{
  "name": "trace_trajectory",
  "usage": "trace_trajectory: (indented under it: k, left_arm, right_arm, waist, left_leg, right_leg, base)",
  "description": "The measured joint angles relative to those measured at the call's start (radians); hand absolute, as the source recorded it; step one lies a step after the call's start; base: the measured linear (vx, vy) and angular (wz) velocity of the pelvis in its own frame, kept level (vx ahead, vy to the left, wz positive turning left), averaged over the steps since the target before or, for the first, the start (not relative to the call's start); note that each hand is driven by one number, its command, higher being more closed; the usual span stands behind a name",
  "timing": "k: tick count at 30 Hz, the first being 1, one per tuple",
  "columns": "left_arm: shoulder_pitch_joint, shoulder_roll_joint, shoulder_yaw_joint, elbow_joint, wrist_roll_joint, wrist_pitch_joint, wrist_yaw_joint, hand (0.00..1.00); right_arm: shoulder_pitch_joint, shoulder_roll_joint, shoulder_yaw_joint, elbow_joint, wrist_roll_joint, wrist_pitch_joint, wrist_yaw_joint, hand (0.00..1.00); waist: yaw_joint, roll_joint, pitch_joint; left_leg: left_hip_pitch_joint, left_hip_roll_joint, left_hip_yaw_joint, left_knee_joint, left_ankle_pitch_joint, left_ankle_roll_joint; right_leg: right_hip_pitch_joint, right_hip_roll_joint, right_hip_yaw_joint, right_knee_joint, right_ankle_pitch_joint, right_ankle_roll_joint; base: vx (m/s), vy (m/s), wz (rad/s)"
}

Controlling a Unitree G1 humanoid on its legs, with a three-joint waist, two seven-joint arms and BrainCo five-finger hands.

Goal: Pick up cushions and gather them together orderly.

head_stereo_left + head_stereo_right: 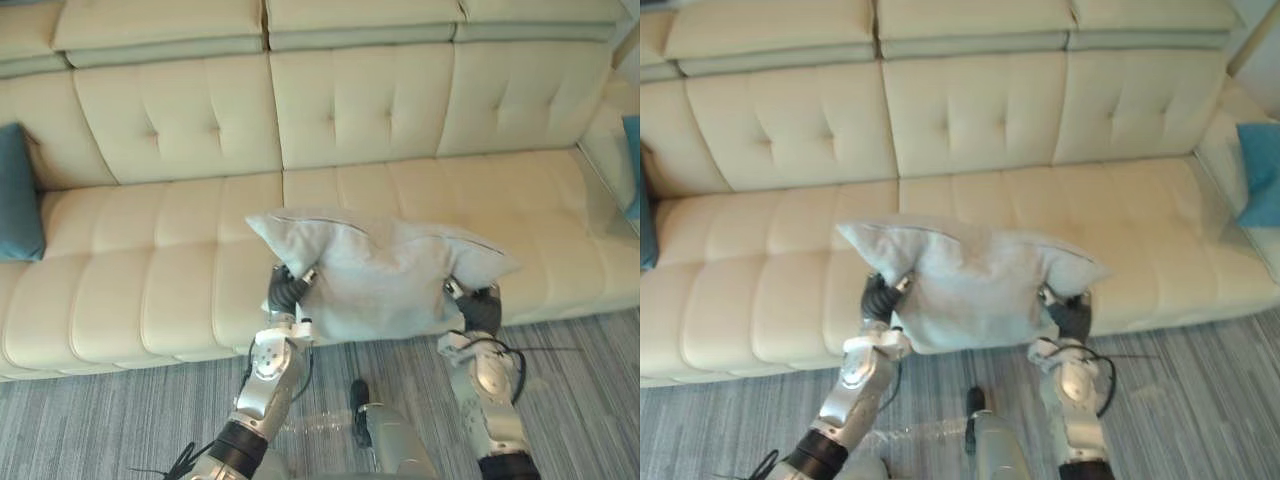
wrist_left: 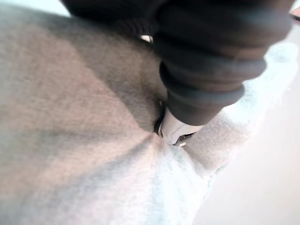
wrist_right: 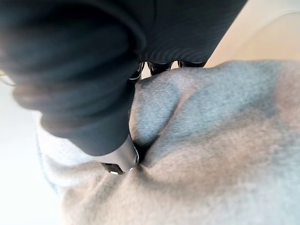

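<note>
Both left hand (image 1: pixel 286 291) and right hand (image 1: pixel 480 308) clench the pale grey fabric cushion (image 1: pixel 375 268) at its nine and three o'clock ends, a teal fabric cushion (image 1: pixel 18 195) lying farther toward nine.

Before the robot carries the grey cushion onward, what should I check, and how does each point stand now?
1. Left hand pinches the grey cushion: ok.
2. Right hand pinches its other side: ok.
3. Cushion clear of the sofa: cannot tell.
4. Left teal cushion, at the sofa's left end, in sight: ok.
5. Right teal cushion, at the right end, in sight: ok.
6. Cushions gathered: not ok, all three apart.
</note>
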Motion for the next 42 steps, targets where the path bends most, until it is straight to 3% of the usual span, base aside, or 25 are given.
trace_trajectory:
  k: [2, 4, 6, 8, 9, 10, 12, 13, 17, 25, 30, 36, 42]
  left_arm:
    - [0.031, -0.014, -0.003, -0.019, 0.000, 0.000, -0.015, 1.00]
    - [0.034, -0.024, -0.011, -0.022, 0.000, 0.001, -0.028, 1.00]
    - [0.034, -0.025, -0.012, -0.024, 0.000, 0.001, -0.029, 1.00]
    - [0.035, -0.029, -0.012, -0.025, 0.000, 0.001, -0.030, 1.00]
    - [0.037, -0.023, -0.013, -0.024, -0.001, 0.000, -0.032, 1.00]
    - [0.039, 0.001, -0.023, -0.022, -0.001, 0.002, -0.035, 1.00]
    - [0.052, 0.029, -0.049, -0.015, -0.001, 0.002, -0.039, 1.00]
    - [0.054, 0.036, -0.055, -0.005, -0.001, 0.002, -0.043, 1.00]
    - [0.055, 0.055, -0.060, 0.011, -0.001, 0.005, -0.046, 1.00]
    - [-0.007, 0.110, -0.057, 0.011, 0.013, 0.010, -0.030, 1.00]
    - [-0.148, 0.108, 0.009, 0.011, 0.042, 0.011, 0.050, 1.00]
    - [-0.431, 0.115, 0.099, 0.019, 0.047, 0.008, 0.153, 1.00]
    - [-0.858, 0.185, 0.170, 0.268, 0.120, -0.002, 0.239, 1.00]
  right_arm:
    - [0.028, 0.011, -0.007, -0.067, 0.001, -0.013, 0.000, 1.00]
    - [0.025, 0.010, -0.019, -0.092, 0.002, -0.027, -0.001, 1.00]
    - [0.019, 0.012, -0.019, -0.096, 0.001, -0.032, -0.001, 1.00]
    - [0.016, 0.008, -0.022, -0.091, 0.001, -0.032, -0.001, 1.00]
    - [0.007, 0.010, -0.028, -0.066, 0.001, -0.031, 0.000, 1.00]
    - [-0.004, 0.046, -0.043, -0.019, 0.001, -0.028, 0.002, 1.00]
    - [-0.005, 0.081, -0.058, 0.037, 0.001, -0.024, 0.007, 1.00]
    - [-0.006, 0.083, -0.058, 0.060, 0.002, -0.021, 0.008, 1.00]
    - [-0.030, 0.080, -0.059, 0.121, 0.011, -0.018, 0.018, 1.00]
    - [-0.258, 0.019, -0.051, 0.267, 0.004, -0.017, 0.023, 1.00]
    - [-0.467, -0.003, -0.016, 0.297, -0.043, -0.017, -0.036, 1.00]
    - [-0.737, -0.036, -0.018, 0.304, -0.074, -0.008, -0.130, 1.00]
    - [-1.146, -0.077, -0.070, 0.505, -0.152, -0.001, -0.215, 1.00]
  waist:
    - [0.009, 0.006, -0.012]
    - [0.018, 0.021, -0.027]
    - [0.023, 0.015, -0.036]
    - [0.029, 0.027, -0.047]
    - [0.030, 0.030, -0.053]
    - [0.021, -0.002, -0.062]
    - [0.024, -0.038, -0.081]
    - [0.024, -0.044, -0.085]
    - [0.020, -0.046, -0.089]
    - [0.023, -0.045, -0.089]
    - [0.032, -0.039, -0.073]
    - [0.069, -0.026, -0.016]
    - [0.074, 0.011, 0.062]
  left_leg:
    - [-0.070, 0.061, 0.065, 0.148, -0.007, 0.031]
    - [-0.113, 0.073, 0.132, 0.105, -0.067, 0.061]
    - [-0.102, 0.024, 0.147, -0.141, -0.109, 0.064]
    - [-0.064, -0.031, 0.124, -0.349, -0.068, 0.050]
    - [-0.023, -0.054, 0.105, -0.455, -0.049, 0.006]
    - [0.009, -0.096, 0.099, -0.527, -0.038, -0.018]
    - [0.049, -0.143, 0.124, -0.598, -0.018, -0.007]
    - [0.066, -0.159, 0.131, -0.618, -0.015, -0.003]
    - [0.092, -0.210, 0.156, -0.676, -0.002, 0.017]
    - [0.032, -0.224, 0.160, -0.756, 0.054, 0.024]
    - [-0.075, -0.216, 0.150, -0.760, 0.088, 0.031]
    - [-0.205, -0.213, 0.123, -0.757, 0.132, 0.040]
    - [-0.257, -0.235, 0.093, -0.900, 0.257, 0.047]
  right_leg:
    - [0.068, 0.003, -0.007, -0.033, -0.026, -0.015]
    - [0.090, -0.002, -0.006, -0.050, -0.038, -0.021]
    - [0.106, -0.021, -0.008, -0.061, -0.034, -0.005]
    - [0.108, -0.026, 0.000, -0.063, -0.033, 0.009]
    - [0.112, -0.021, 0.016, -0.067, -0.037, 0.040]
    - [0.117, -0.041, 0.029, -0.079, -0.037, 0.060]
    - [0.130, -0.077, 0.054, -0.109, -0.026, 0.083]
    - [0.141, -0.090, 0.070, -0.127, -0.021, 0.092]
    - [0.158, -0.124, 0.121, -0.184, 0.001, 0.123]
    - [0.076, -0.121, 0.129, -0.220, 0.039, 0.115]
    - [-0.028, -0.112, 0.129, -0.216, 0.067, 0.108]
    - [-0.174, -0.111, 0.108, -0.147, 0.069, 0.109]
    - [-0.298, -0.117, 0.077, -0.092, 0.069, 0.110]
  base:
    - [0.20, -0.031, 0.08]
    - [0.19, 0.057, 0.06]
    - [0.18, 0.144, 0.04]
    - [0.12, 0.139, -0.09]
    - [0.16, 0.203, -0.03]
    - [0.15, 0.191, -0.01]
    - [0.13, 0.148, 0.00]
    - [0.14, 0.161, -0.03]
    - [0.06, 0.115, -0.06]
    - [0.00, 0.008, -0.02]
    - [-0.05, -0.009, 0.04]
    - [-0.10, 0.003, 0.10]
    - [-0.09, -0.002, 0.17]
